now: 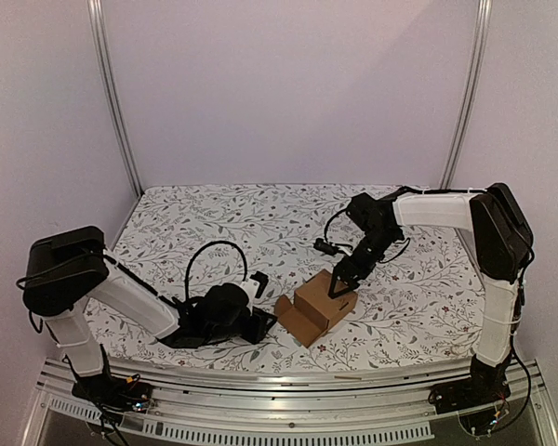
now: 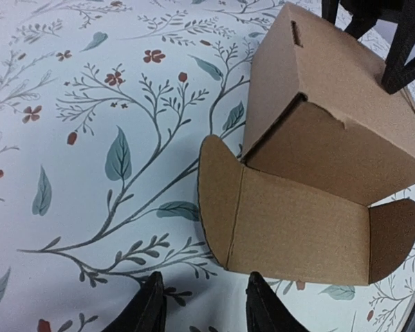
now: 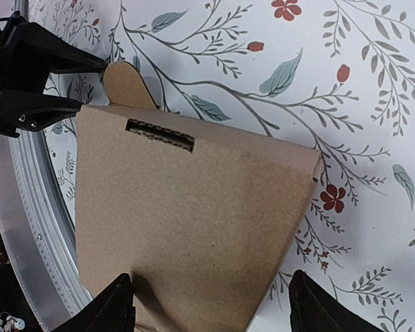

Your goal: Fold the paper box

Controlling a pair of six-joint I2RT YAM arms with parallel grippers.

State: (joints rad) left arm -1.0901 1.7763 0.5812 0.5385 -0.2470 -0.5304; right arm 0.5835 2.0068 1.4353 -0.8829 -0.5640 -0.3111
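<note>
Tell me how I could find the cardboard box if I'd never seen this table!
Look at the table with the flowery cloth. Near its front edge, between the left gripper and the right gripper, sits the paper box. It is the only plain brown thing there, with one flap lying open on the cloth.

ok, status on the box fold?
Left gripper open, empty, near the flap. Right gripper open, tips at the paper box top. Box body formed, flap lying open. Nothing blocking the flap.
</note>
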